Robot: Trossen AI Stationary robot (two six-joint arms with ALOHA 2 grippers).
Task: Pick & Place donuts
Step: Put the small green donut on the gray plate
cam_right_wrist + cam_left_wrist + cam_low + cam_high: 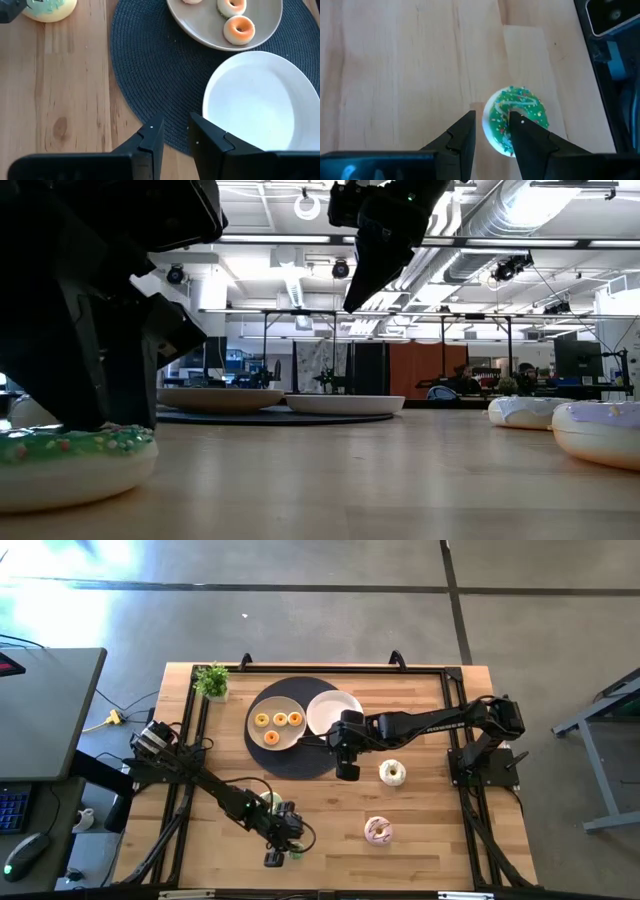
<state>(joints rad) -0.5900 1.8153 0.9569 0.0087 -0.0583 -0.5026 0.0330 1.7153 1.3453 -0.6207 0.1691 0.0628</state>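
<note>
A green-iced sprinkled donut (520,112) lies flat on the wooden table near its front edge; it also shows in the low view (70,460) and the high view (296,852). My left gripper (492,125) is open and points down over it. One finger stands over the donut's middle and the other just outside its rim. My right gripper (176,132) is open and empty above the edge of the dark mat (150,75), beside the white plate (260,105). Four small orange and yellow donuts (279,723) lie on the beige plate (258,705).
A white-iced donut (392,773) and a pink-iced donut (378,830) lie on the table right of centre. A pale donut with green icing (270,800) lies beside my left arm. A small potted plant (212,681) stands at the far left corner. Black rails frame the table.
</note>
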